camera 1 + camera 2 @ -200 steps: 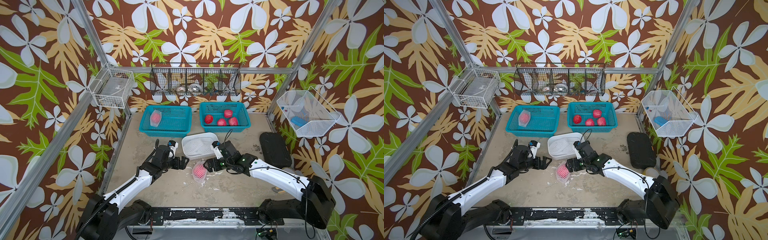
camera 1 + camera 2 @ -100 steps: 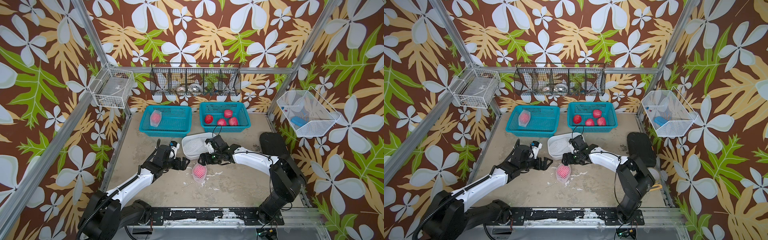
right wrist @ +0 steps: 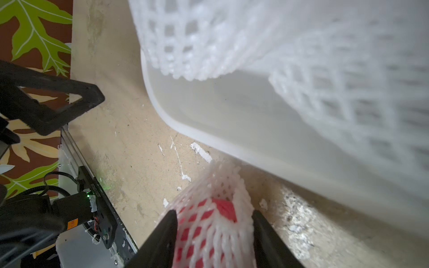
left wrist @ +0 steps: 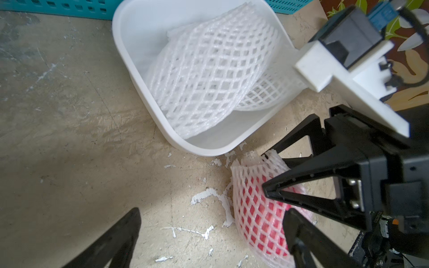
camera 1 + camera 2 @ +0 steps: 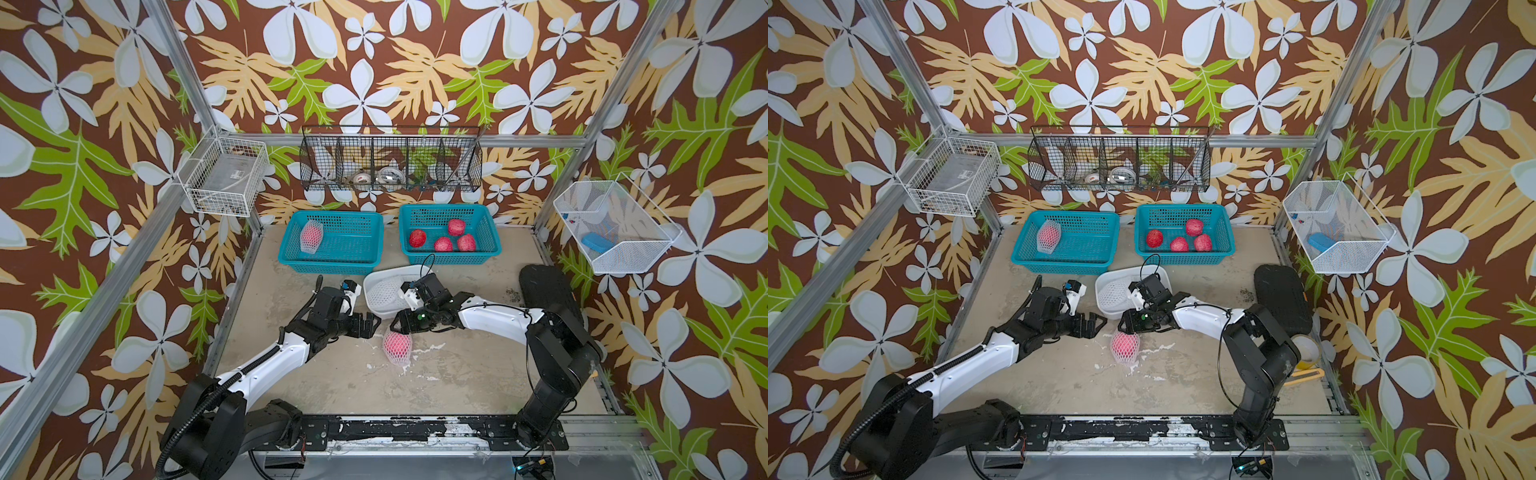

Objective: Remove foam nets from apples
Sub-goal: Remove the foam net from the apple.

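Workspace with one netted apple lying on the beige table, just in front of the white tub. The fruit reads deep pink through a white foam sleeve with diamond-shaped holes. The sleeve's tapered end stands puckered above the fruit, and in the right wrist view one patch of bare red skin shows through a stretched hole.

My right gripper straddles this sleeve near that end, a black finger at each flank, closing but not yet pinching the foam. My left gripper hangs just beside the apple with its jaws spread wide and nothing between them; in its wrist view the fingers frame bare table.

The tub holds empty foam nets, loosely stacked and collapsed flat. Behind it, the left teal basket holds a second wrapped apple, and the right teal basket holds four bare red apples.
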